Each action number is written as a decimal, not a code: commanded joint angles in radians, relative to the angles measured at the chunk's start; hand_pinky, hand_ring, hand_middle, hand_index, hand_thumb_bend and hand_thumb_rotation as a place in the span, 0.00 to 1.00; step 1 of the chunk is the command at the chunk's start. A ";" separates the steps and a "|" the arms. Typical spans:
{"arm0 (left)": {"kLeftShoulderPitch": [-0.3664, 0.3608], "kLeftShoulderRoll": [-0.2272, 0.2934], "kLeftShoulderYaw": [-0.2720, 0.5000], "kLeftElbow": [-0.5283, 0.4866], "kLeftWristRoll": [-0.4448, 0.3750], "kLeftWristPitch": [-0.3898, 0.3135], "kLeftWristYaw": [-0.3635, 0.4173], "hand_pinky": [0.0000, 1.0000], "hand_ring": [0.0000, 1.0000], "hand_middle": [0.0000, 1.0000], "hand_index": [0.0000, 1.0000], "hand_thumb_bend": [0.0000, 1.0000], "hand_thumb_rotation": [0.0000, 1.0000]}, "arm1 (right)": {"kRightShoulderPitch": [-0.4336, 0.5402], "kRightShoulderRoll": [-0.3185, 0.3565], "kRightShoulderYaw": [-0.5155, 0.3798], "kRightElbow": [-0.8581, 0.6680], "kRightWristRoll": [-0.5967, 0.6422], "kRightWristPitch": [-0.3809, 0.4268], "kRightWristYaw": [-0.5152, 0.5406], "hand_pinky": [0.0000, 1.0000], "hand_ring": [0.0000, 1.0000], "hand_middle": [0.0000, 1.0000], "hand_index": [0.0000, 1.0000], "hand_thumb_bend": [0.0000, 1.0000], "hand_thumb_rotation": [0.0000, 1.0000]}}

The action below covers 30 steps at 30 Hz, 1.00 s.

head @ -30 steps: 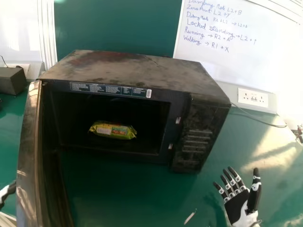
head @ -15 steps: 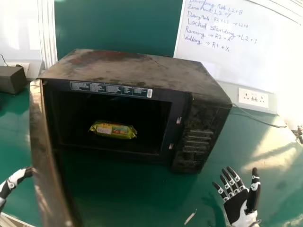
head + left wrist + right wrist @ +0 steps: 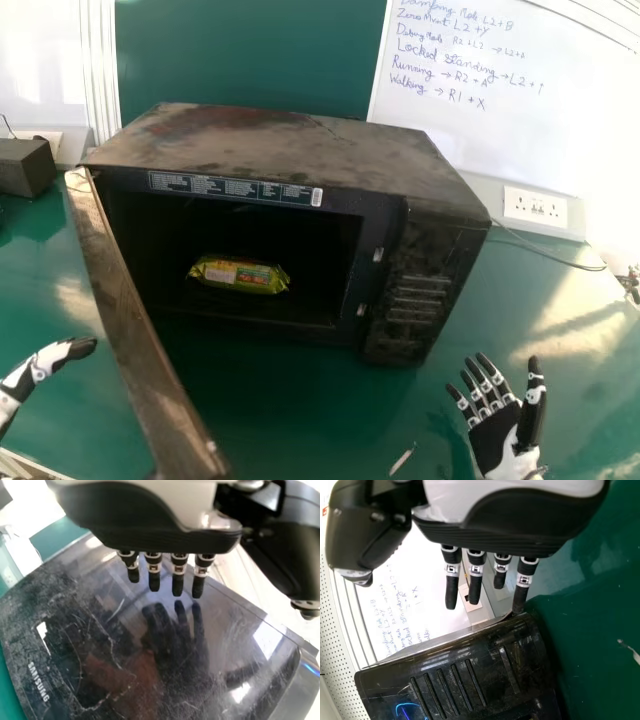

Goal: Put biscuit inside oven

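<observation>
With left hand (image 3: pixel 68 350) open at lower left, right hand (image 3: pixel 494 438) open at lower right: push door (image 3: pixel 140 350) near free edge (image 3: pixel 212 455), evenly, until latched.

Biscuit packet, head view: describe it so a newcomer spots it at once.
Find the large, dark microwave oven, its door partly open. Inside lies the biscuit packet, small and elongated. Its bright yellow-green wrapper sets it apart from the black interior around it and the dark door beside the opening.

The left hand (image 3: pixel 48 360) reaches in at lower left, fingers extended; the right hand (image 3: pixel 494 436), lower right, holds its fingers open.
</observation>
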 commanded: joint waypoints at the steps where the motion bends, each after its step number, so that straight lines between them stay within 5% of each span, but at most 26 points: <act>1: -0.019 0.028 0.014 -0.017 -0.014 0.027 -0.014 1.00 1.00 1.00 0.96 0.73 0.86 | 0.001 0.007 -0.001 -0.015 -0.002 0.011 -0.006 0.87 0.90 0.91 0.83 0.84 0.89; 11: -0.145 0.093 0.018 -0.008 -0.009 0.136 -0.040 1.00 1.00 1.00 0.97 0.71 0.87 | -0.003 0.016 -0.004 -0.017 0.004 0.024 -0.003 0.88 0.90 0.91 0.84 0.88 0.93; 30: -0.472 0.135 -0.111 0.172 0.082 0.147 -0.096 1.00 1.00 1.00 0.96 0.70 0.86 | -0.004 0.019 -0.001 -0.011 0.003 0.032 0.004 0.74 0.86 0.89 0.81 0.87 0.98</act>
